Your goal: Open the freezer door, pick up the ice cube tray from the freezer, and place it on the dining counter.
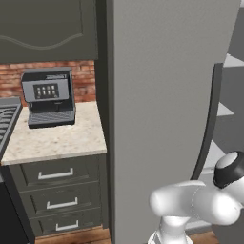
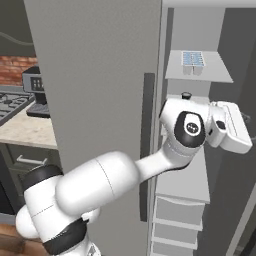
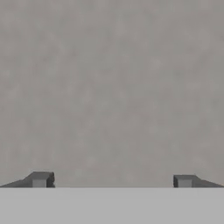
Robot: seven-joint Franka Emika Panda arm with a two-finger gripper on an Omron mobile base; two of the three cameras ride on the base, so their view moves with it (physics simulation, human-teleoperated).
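Freezer door (image 2: 100,100): swung open; ice cube tray (image 2: 193,59): unpicked, on upper freezer shelf (image 2: 220,75); gripper (image 3: 112,180): jaws spread, empty; pickup and counter placement outstanding.

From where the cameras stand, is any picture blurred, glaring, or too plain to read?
Left base view: sharp, evenly lit, no glare on the tall matte light-grey fridge door. Right base view: sharp too; the small light-blue gridded ice cube tray reads clearly on its pale shelf. Hand view: a soft, featureless grey surface, with the open gripper at the bottom.
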